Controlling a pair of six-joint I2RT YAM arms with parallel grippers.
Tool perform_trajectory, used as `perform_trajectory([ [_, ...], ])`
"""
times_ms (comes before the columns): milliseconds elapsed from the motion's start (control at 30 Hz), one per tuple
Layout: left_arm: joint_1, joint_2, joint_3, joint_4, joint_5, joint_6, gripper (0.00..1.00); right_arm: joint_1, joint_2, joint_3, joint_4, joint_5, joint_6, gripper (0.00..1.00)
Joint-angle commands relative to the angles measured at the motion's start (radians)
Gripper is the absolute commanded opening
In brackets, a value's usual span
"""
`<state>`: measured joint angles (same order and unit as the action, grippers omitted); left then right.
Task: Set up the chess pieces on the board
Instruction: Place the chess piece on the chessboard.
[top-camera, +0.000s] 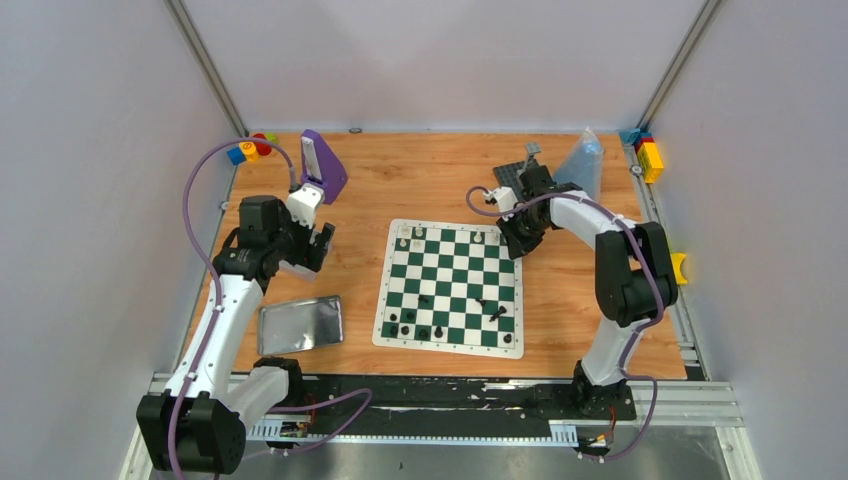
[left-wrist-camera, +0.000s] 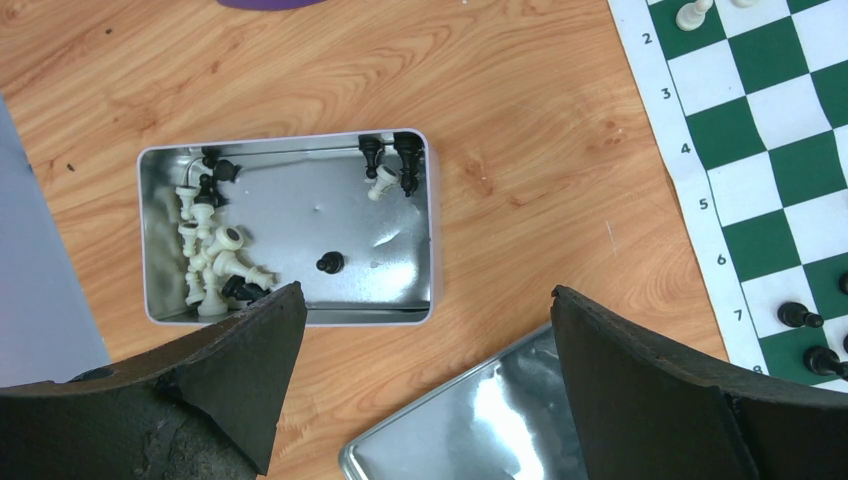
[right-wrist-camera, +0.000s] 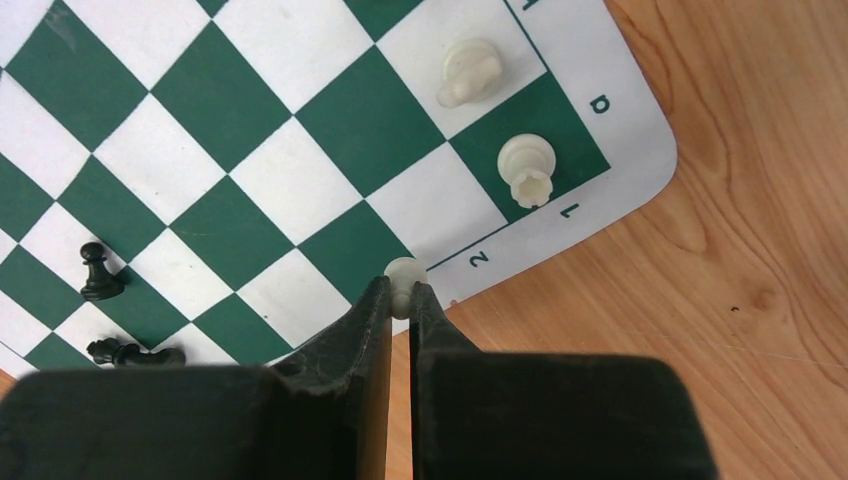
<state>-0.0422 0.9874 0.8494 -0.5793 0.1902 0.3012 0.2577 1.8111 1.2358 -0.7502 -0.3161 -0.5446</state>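
The green-and-white board (top-camera: 455, 262) lies mid-table. A few white pieces (top-camera: 418, 233) stand on its far row, and black pieces (top-camera: 437, 330) are on the near rows, some lying down. My right gripper (right-wrist-camera: 402, 290) is shut on a white pawn (right-wrist-camera: 404, 272) above the board's corner edge, near a white rook (right-wrist-camera: 528, 168); it is at the board's far right corner in the top view (top-camera: 518, 238). My left gripper (left-wrist-camera: 427, 293) is open and empty above an open tin (left-wrist-camera: 432, 230) that holds several white pieces (left-wrist-camera: 215, 260) and black pieces (left-wrist-camera: 330, 263); the top view shows it left of the board (top-camera: 318, 243).
The shiny tin lid (top-camera: 300, 325) lies near the table's left front. A purple stand (top-camera: 323, 165) and coloured blocks (top-camera: 250, 150) sit at the back left. A dark baseplate (top-camera: 515, 175), a clear bag (top-camera: 583, 165) and more blocks (top-camera: 648, 155) are at the back right.
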Motion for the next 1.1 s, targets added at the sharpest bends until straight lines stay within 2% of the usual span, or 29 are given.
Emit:
perform_trajectory([
  [0,0.01,-0.014,-0.004,0.019,0.012,0.015,1.0,-0.013,0.015,0.056,0.01,-0.022,-0.006,0.01],
  [900,0.01,-0.009,-0.005,0.021,0.01,0.018,1.0,-0.015,0.104,0.117,0.015,-0.057,0.014,0.04],
  [1067,0.011,-0.007,-0.006,0.021,0.01,0.018,1.0,-0.015,0.106,0.113,0.015,-0.055,0.012,0.09],
])
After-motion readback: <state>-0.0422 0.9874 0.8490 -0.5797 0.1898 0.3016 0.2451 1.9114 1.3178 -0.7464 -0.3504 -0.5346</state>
